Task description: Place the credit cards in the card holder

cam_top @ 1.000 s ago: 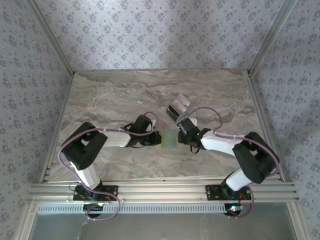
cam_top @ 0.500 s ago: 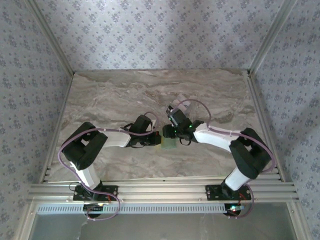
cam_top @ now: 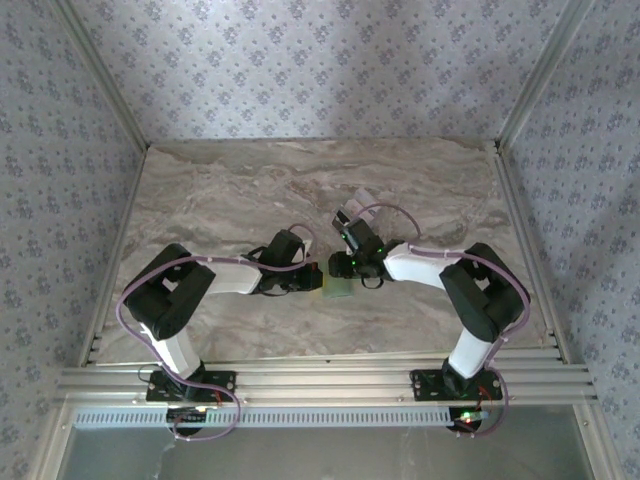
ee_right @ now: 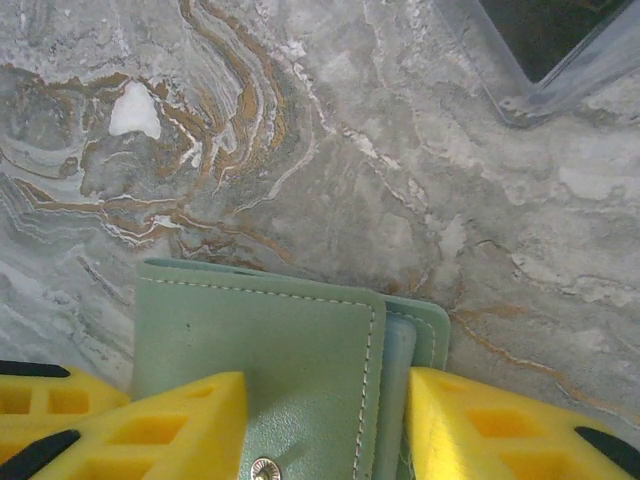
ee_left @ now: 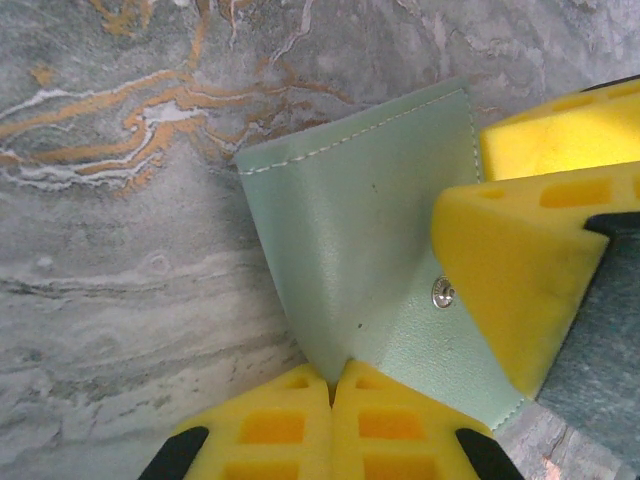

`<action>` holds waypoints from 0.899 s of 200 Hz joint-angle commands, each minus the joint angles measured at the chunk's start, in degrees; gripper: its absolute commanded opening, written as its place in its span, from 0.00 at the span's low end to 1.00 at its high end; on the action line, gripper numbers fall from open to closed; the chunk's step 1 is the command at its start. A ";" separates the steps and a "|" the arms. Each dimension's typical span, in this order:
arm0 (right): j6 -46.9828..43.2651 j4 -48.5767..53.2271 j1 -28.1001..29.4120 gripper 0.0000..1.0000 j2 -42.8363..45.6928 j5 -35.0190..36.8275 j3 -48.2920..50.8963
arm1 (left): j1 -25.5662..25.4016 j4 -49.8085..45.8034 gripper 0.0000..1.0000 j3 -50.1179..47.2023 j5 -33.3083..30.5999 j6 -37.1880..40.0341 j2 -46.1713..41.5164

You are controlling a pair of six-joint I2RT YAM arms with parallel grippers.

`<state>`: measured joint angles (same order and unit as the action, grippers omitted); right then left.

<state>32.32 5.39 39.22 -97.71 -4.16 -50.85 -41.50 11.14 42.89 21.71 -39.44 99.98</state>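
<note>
Your left tool (ee_left: 333,405) is pressed together on a corner of the card holder (ee_left: 350,230), anchoring it mid-frame on the counter (cam_top: 220,190). Your right tool (ee_right: 325,430) stands spread, straddling the snap flap, likely to pry it open.

I see the card holder (cam_top: 338,288) on the table (cam_top: 220,190), centred between both arms | left gripper (ee_left: 332,385) at its left edge, right gripper (ee_right: 320,395) over its far right edge | credit cards (ee_right: 540,35) lie behind it, slightly right, apart from it.
</note>
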 commanded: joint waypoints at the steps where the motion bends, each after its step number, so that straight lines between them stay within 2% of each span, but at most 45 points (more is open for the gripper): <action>1: -0.82 -1.34 0.81 0.47 -0.46 -2.36 0.84 | -1.20 -8.15 0.00 -2.24 -1.24 1.39 4.69; 24: -1.74 -0.13 1.31 0.45 -0.06 -1.12 0.22 | -1.15 -7.97 0.00 -2.30 -1.35 1.46 4.87; 47: -2.67 6.13 3.64 0.47 0.92 9.45 -2.18 | -1.07 -7.76 0.00 -2.46 -1.41 1.30 4.96; 60: -2.47 7.25 4.54 0.49 1.92 12.11 -2.55 | -1.13 -7.63 0.00 -2.63 -1.43 1.31 5.00; 125: -3.32 5.62 5.16 0.49 3.17 9.80 -2.86 | -0.93 -7.40 0.00 -3.07 -1.35 1.13 4.79; 180: -4.30 3.25 3.23 0.49 0.31 3.59 -2.65 | -0.71 -7.18 0.00 -3.43 -1.15 1.10 4.17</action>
<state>29.06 9.23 43.48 -95.83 2.13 -52.42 -41.25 12.05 42.54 22.31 -39.46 100.18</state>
